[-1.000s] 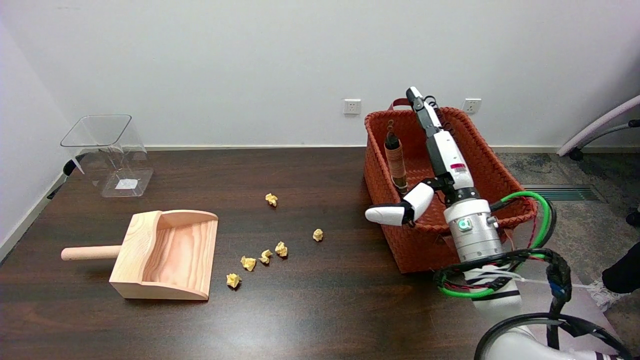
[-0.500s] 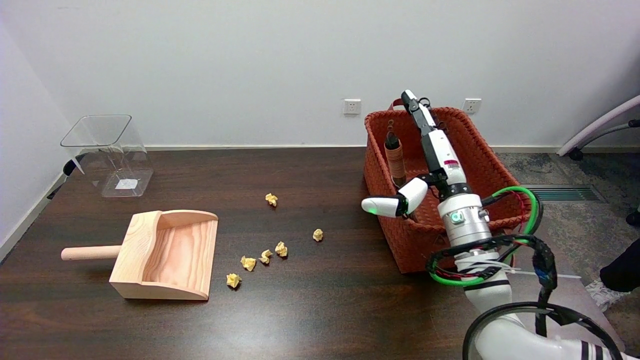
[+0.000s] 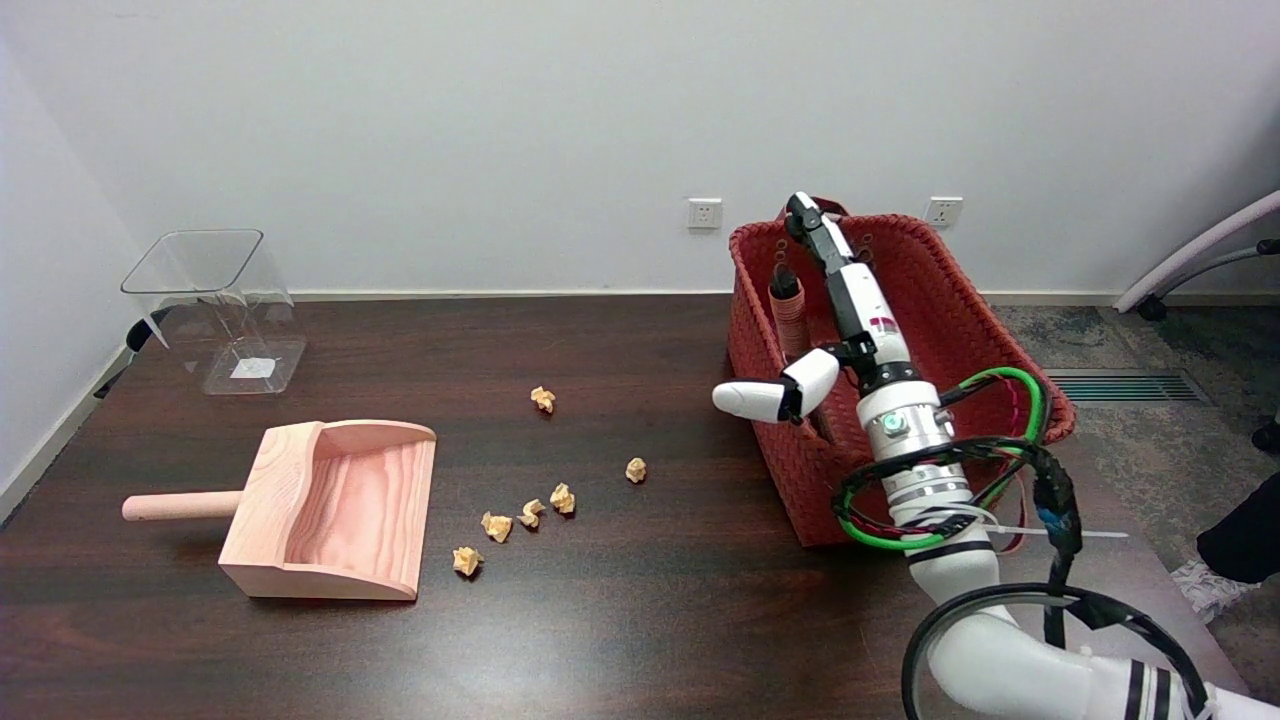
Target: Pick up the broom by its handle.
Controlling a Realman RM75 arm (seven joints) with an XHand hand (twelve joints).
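Note:
The broom handle point(image 3: 789, 315), brown with wound cord and a dark tip, stands leaning inside the orange woven basket point(image 3: 980, 330) near its left wall; the broom's lower part is hidden by the basket and my arm. My right hand point(image 3: 835, 310) reaches over the basket with fingers stretched up and away, just right of the handle. Its white thumb point(image 3: 765, 397) sticks out to the left over the basket's near-left rim. The hand holds nothing and its fingers are apart; the handle sits between thumb and fingers without a visible grip.
A wooden dustpan point(image 3: 325, 510) lies at the left front. Several crumpled yellow paper scraps point(image 3: 530, 513) are scattered mid-table. A clear plastic bin point(image 3: 215, 310) stands at the back left. A person's dark shoe and leg point(image 3: 1235, 545) show at the right edge.
My right arm and hand have shifted left inside the basket, closing in on the broom handle. The thumb has moved left past the basket's rim. The handle stays put.

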